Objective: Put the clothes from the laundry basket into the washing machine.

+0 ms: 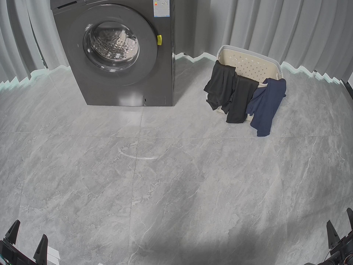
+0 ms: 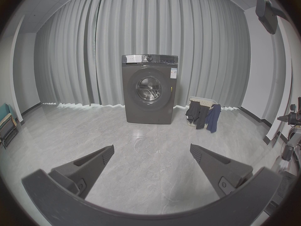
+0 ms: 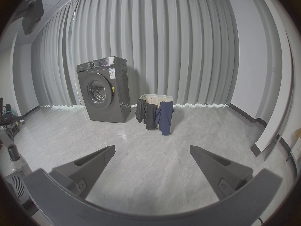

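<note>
The clothes [image 1: 239, 96] hang over the front rim of the laundry basket [image 1: 253, 61], right of centre; the washing machine [image 1: 117, 48] stands upper left. The left gripper [image 1: 30, 229] and right gripper [image 1: 339, 218] sit at the bottom corners, jaws spread. Tugging one draped garment could tip the basket, or spill the rest onto the floor [image 1: 176, 184].

Dark grey and matte, both left gripper [image 2: 151, 146] and right gripper [image 3: 152, 147]. Two wedge-shaped fingers [image 2: 91, 164] on each, with fine ribbed pads [image 2: 108, 154] on inner faces, one round screw [image 2: 81, 185] near each base, mounted on curved dark bar [image 2: 150, 214].
</note>
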Robot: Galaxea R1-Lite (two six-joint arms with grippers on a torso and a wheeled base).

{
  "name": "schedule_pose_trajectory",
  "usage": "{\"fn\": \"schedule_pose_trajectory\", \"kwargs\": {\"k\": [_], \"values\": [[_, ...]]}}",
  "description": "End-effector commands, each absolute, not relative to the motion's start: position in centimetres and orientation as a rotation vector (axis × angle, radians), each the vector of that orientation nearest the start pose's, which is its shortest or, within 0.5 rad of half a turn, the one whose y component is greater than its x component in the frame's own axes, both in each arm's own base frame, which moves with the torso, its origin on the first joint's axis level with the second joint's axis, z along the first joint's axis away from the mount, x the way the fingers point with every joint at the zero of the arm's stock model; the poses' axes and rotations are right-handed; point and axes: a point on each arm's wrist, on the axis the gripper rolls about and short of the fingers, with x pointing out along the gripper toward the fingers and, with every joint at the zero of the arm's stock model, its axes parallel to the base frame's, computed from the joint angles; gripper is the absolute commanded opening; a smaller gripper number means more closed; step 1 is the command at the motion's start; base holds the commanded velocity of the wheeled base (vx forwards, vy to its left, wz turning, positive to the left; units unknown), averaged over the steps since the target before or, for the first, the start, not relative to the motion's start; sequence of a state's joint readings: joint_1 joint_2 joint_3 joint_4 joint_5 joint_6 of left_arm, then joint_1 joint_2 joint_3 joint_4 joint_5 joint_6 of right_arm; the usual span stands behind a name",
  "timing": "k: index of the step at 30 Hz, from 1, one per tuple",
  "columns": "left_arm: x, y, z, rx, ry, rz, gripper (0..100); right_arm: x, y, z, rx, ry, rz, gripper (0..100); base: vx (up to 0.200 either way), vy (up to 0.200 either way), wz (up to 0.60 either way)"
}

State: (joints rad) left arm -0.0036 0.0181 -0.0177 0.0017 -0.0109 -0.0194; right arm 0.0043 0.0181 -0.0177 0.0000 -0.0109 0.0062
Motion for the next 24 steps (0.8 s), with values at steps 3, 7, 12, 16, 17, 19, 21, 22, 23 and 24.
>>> {"fn": "schedule_pose_trajectory", "kwargs": {"k": [3,7,12,16,17,19,21,22,23,24], "values": [[-2.26,-0.01,7.54,-0.026,0.005,-0.011,100,-2.28,-0.03,7.55,0.006,0.0,-0.006,100,0.0,0.0,0.0],[-2.26,0.0,7.54,-0.032,0.005,-0.005,100,-2.26,-0.02,7.54,0.009,0.005,-0.008,100,0.0,0.0,0.0],[-2.26,0.0,7.54,-0.026,0.005,-0.005,100,-2.27,-0.03,7.54,0.012,0.003,-0.006,100,0.0,0.0,0.0],[-2.26,0.0,7.54,-0.026,0.005,-0.005,100,-2.26,-0.03,7.54,0.015,0.005,-0.011,100,0.0,0.0,0.0],[-2.26,0.0,7.54,-0.025,0.005,-0.005,100,-2.26,-0.03,7.54,0.015,0.005,-0.011,100,0.0,0.0,0.0],[-2.27,0.0,7.58,-0.026,0.003,-0.005,100,-2.26,-0.02,7.54,0.009,0.005,-0.006,100,0.0,0.0,0.0],[-2.26,0.0,7.54,-0.026,0.005,-0.003,100,-2.26,-0.02,7.55,0.005,0.003,-0.005,100,0.0,0.0,0.0],[-2.26,0.0,7.54,-0.026,0.005,-0.006,100,-2.26,-0.02,7.55,0.003,0.003,-0.005,100,0.0,0.0,0.0],[-2.26,0.0,7.54,-0.029,0.005,-0.005,100,-2.26,-0.02,7.55,0.003,0.003,-0.005,100,0.0,0.0,0.0],[-2.26,0.0,7.54,-0.029,0.005,-0.005,100,-2.26,-0.02,7.55,0.005,0.003,-0.003,100,0.2,0.0,0.0]]}}
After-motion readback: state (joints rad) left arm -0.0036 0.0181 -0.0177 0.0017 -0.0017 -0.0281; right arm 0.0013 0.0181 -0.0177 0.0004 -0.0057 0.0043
